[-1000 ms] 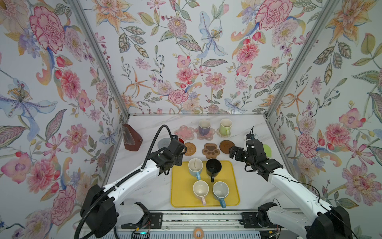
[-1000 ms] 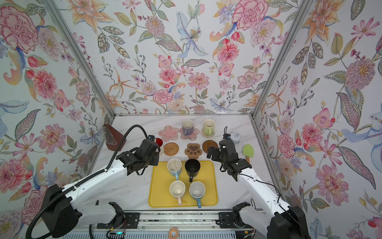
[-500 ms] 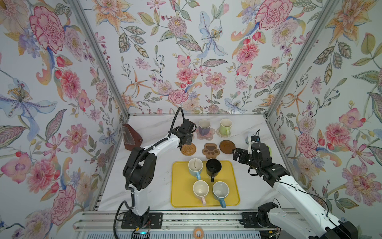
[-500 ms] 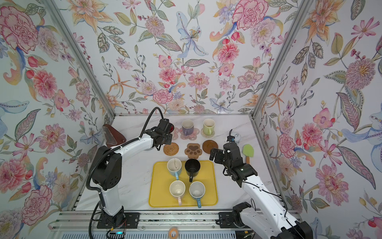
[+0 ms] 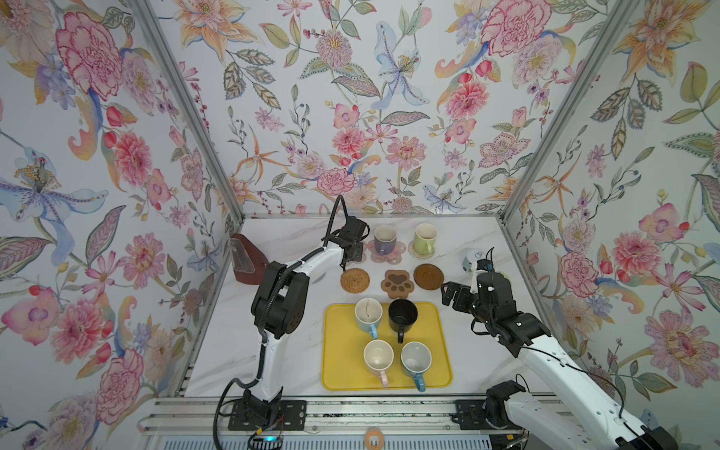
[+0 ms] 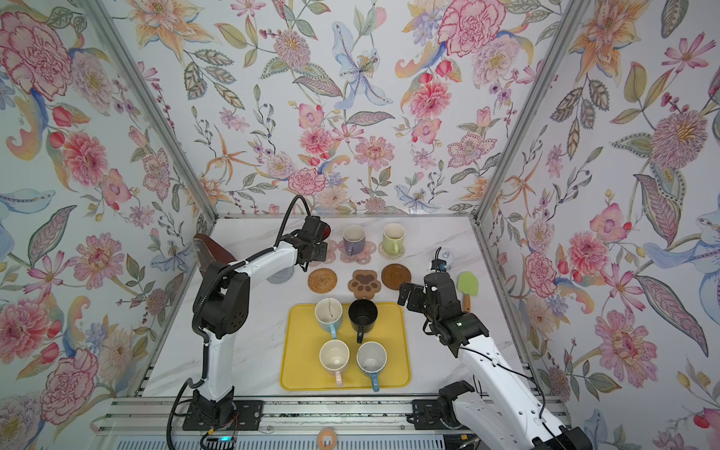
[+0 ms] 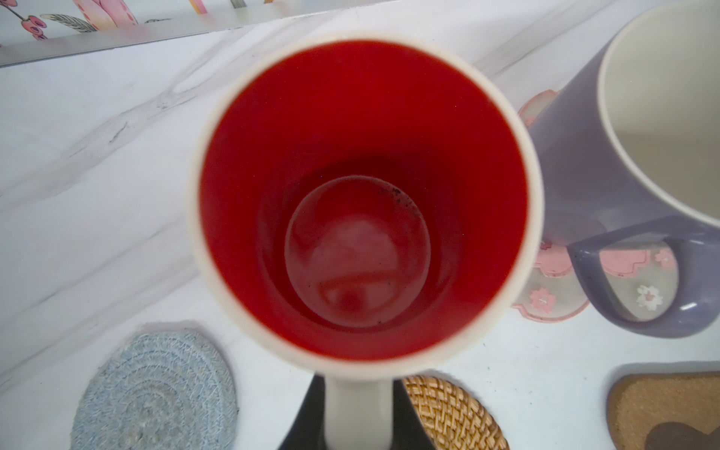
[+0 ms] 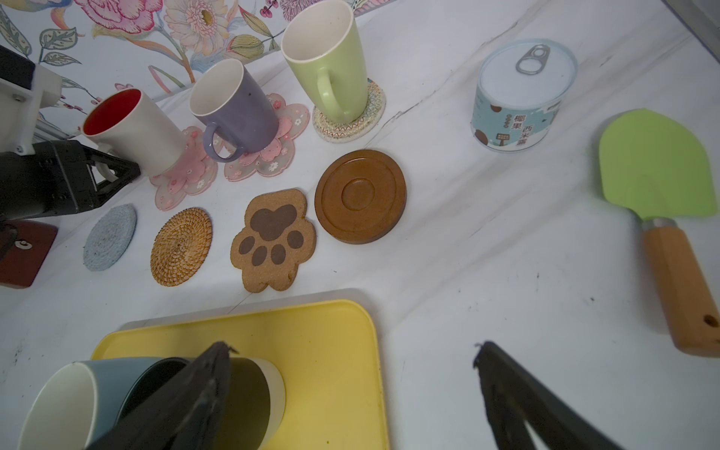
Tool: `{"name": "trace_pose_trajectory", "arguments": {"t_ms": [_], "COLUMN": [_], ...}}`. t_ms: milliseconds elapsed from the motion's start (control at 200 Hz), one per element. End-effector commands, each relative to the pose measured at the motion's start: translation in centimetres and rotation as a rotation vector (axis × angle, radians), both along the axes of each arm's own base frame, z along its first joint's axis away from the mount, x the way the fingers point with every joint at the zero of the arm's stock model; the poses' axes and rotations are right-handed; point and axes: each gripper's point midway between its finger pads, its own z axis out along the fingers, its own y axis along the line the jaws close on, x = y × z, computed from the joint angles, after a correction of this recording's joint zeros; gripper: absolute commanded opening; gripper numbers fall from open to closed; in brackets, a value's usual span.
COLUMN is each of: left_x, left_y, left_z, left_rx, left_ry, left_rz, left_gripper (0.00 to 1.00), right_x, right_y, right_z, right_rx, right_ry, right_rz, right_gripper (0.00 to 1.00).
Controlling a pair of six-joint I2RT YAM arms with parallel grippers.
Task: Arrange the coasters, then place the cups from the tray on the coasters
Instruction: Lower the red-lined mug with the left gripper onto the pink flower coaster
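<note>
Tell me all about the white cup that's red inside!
The white cup looks like glossy ceramic, red inside, empty apart from a few dark specks, and upright. The left gripper is shut on its handle. Its base is over a pink flower coaster, beside the lilac cup. I cannot tell whether it touches the coaster.

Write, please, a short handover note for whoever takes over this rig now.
Left end effector: shut on the handle of the white ceramic mug with red inside, at the free pink flower-shaped coaster.
Right end effector: open, empty, by the yellow rectangular tray's far corner.
Done: lilac ceramic mug on the other pink flower-shaped coaster, light green ceramic mug on the pale woven round coaster.
To do: light blue mug, black mug, pink mug and blue mug, on the tray, go to the grey woven coaster, tan rattan coaster, brown paw-shaped coaster and dark wooden coaster.
</note>
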Motion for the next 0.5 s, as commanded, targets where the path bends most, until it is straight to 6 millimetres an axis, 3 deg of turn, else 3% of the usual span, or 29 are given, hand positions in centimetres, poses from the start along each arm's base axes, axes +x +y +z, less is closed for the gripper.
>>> {"name": "trace_pose_trajectory", "arguments": {"t_ms": [0,495], "left_x": [2.6,4.3], "left_y": [0.0,0.2], "left_z": [2.4,1.0], "left_rx": [-0.042,-0.038], "left_ry": [-0.104,-0.100], "left_rz": [0.057,0.098], "left_gripper": [0.00,0.00], "right_x": [-0.4,-1.1], "right_y": [-0.6,-1.4], "right_z": [-0.5,-0.1], "right_rx": [-0.016,-0.021], "right_ry": [0.016,0.006], "right_rz": [-0.016,-0.028], "right_gripper": [0.99,0.99]}}
